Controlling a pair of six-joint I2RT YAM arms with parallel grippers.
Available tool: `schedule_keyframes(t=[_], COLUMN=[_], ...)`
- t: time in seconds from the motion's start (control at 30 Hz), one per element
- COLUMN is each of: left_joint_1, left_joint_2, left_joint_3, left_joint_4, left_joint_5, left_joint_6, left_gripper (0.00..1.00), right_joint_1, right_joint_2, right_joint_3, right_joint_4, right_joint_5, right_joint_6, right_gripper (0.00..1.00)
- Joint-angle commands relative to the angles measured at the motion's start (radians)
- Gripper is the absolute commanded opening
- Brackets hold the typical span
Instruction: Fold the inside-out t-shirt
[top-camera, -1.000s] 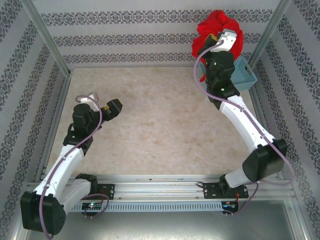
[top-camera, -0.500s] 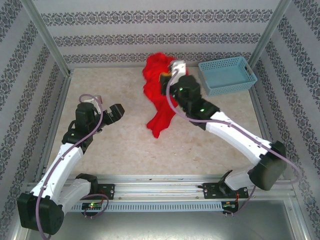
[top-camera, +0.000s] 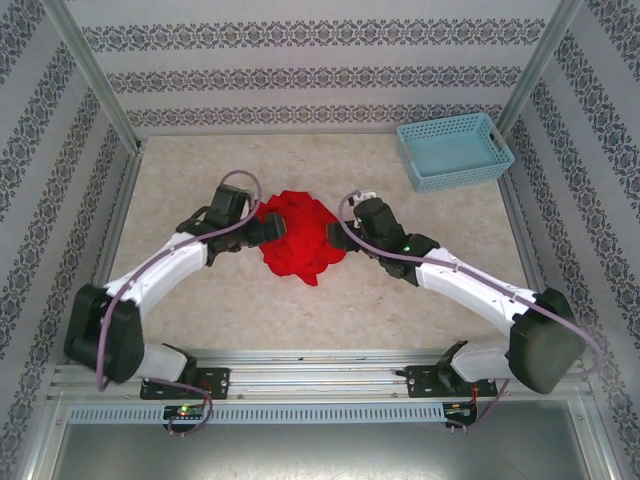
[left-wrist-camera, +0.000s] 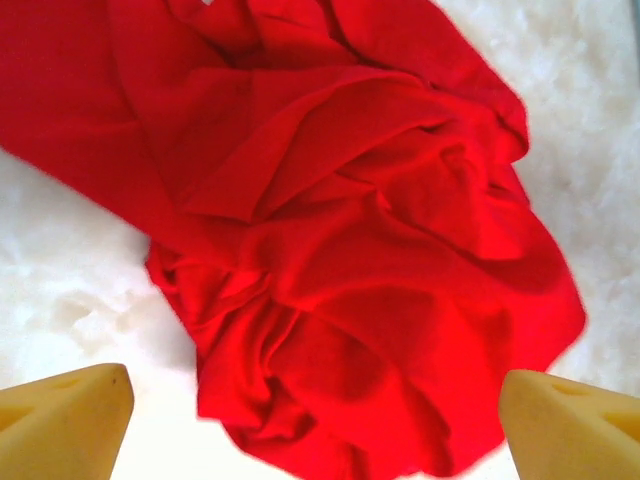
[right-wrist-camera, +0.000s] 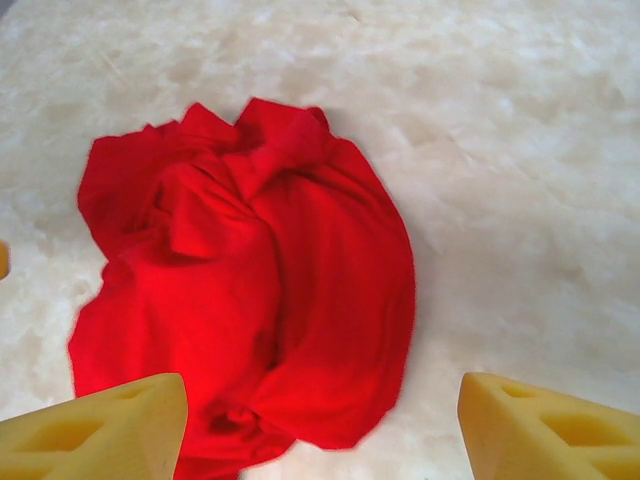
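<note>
The inside-out t-shirt lies crumpled mid-frame, between my left gripper and right gripper, both spread and empty. It looks light, soft and floppy; I'd pinch an outer edge of the heap, not its bunched middle.

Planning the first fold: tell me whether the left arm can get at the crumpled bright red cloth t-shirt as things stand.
Probably yes. The left arm ends right at the crumpled bright red cloth t-shirt, its jaws open toward the heap, and nothing lies in the way.
</note>
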Motion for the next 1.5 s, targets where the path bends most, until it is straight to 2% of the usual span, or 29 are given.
schedule_keyframes(t=[0.0, 0.1, 0.2, 0.3, 0.43, 0.57, 0.83, 0.9, 0.97, 1.0, 1.1, 1.2, 1.3, 1.47], left_joint_1=[-0.036, -0.087, -0.122, -0.133, -0.123, -0.102, -0.049, -0.035, -0.012, 0.005, 0.063, 0.131, 0.198, 0.245], left_joint_2=[0.103, 0.171, 0.219, 0.256, 0.239, 0.169, 0.009, -0.014, -0.031, -0.042, -0.09, -0.137, -0.179, -0.238], left_joint_3=[0.066, 0.107, 0.143, 0.175, 0.178, 0.118, 0.022, 0.03, 0.054, 0.063, 0.08, 0.123, 0.183, 0.282], left_joint_4=[-0.028, -0.001, 0.005, -0.019, -0.065, -0.034, -0.014, -0.053, -0.109, -0.135, -0.177, -0.221, -0.248, -0.261], left_joint_5=[-0.004, 0.008, 0.013, 0.006, -0.049, -0.066, -0.079, -0.093, -0.111, -0.118, -0.128, -0.151, -0.17, -0.212], left_joint_6=[0.01, 0.002, -0.01, -0.009, -0.012, -0.032, -0.038, -0.033, -0.026, -0.02, 0.0, 0.013, 0.016, 0.024], left_gripper=[0.88, 0.82, 0.72, 0.53, 0.22, 0.01, 0.0, 0.0, 0.0, 0.0, 0.0, 0.0, 0.0, 0.0], right_joint_1=[-0.004, -0.004, -0.005, 0.006, 0.066, 0.113, 0.161, 0.161, 0.161, 0.159, 0.147, 0.096, 0.003, -0.127], right_joint_2=[0.0, 0.018, 0.066, 0.136, 0.222, 0.307, 0.459, 0.503, 0.503, 0.481, 0.368, 0.213, 0.03, -0.211], right_joint_3=[-0.089, -0.149, -0.183, -0.182, -0.164, -0.131, -0.004, 0.039, 0.047, 0.038, -0.004, -0.018, 0.005, 0.092], right_joint_4=[-0.01, 0.046, 0.11, 0.172, 0.249, 0.319, 0.301, 0.24, 0.186, 0.163, 0.082, -0.041, -0.157, -0.245], right_joint_5=[-0.042, -0.055, -0.076, -0.129, -0.163, -0.21, -0.194, -0.154, -0.087, -0.036, 0.089, 0.194, 0.253, 0.259], right_joint_6=[0.091, 0.135, 0.159, 0.165, 0.173, 0.192, 0.204, 0.208, 0.209, 0.207, 0.168, 0.112, 0.02, -0.075], right_gripper=[0.72, 0.72, 0.72, 0.72, 0.72, 0.71, 0.67, 0.54, 0.33, 0.22, 0.01, 0.0, 0.0, 0.0])
